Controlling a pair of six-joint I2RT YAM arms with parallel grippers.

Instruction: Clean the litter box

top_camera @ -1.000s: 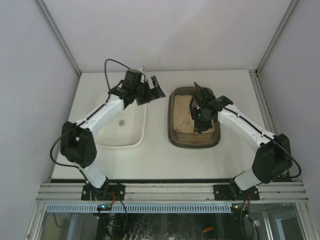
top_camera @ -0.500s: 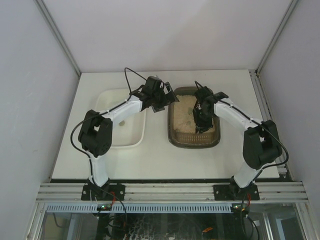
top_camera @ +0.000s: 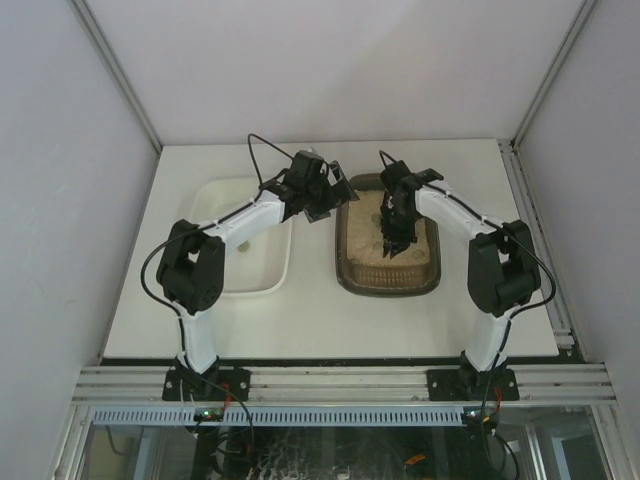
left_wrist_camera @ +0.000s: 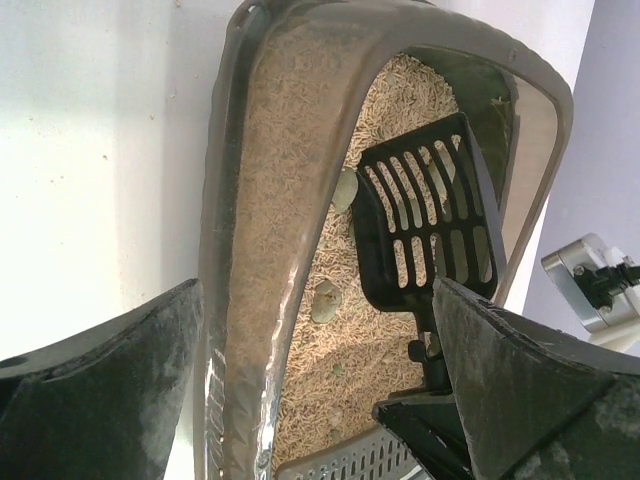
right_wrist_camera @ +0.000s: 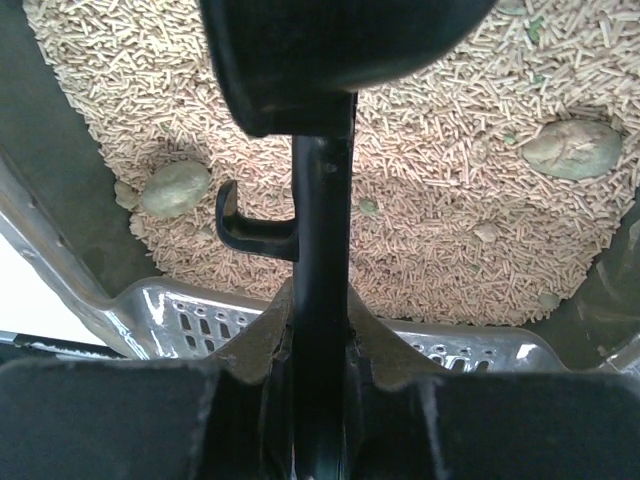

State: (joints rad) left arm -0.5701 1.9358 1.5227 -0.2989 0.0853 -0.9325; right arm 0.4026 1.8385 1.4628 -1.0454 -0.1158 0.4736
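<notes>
The litter box (top_camera: 388, 286), a dark brown tray of pale pellets, lies right of centre. My left gripper (top_camera: 323, 200) is open at its far left corner. In the left wrist view the box's left wall (left_wrist_camera: 235, 250) stands between the spread jaws of the left gripper (left_wrist_camera: 318, 290). My right gripper (top_camera: 394, 222) is shut on the handle of the black slotted scoop (right_wrist_camera: 320, 260) and holds it over the litter. The scoop's head (left_wrist_camera: 420, 220) is near grey-green clumps (left_wrist_camera: 343, 190). More clumps (right_wrist_camera: 175, 188) lie on the pellets in the right wrist view.
A white rectangular tray (top_camera: 255, 282) lies left of the litter box, under my left arm. Walls enclose the table on the left, back and right. A metal rail runs along the near edge.
Over the last second my left gripper swung right from above the white tray to the litter box's far left corner. My right gripper carried the scoop a little left and farther back.
</notes>
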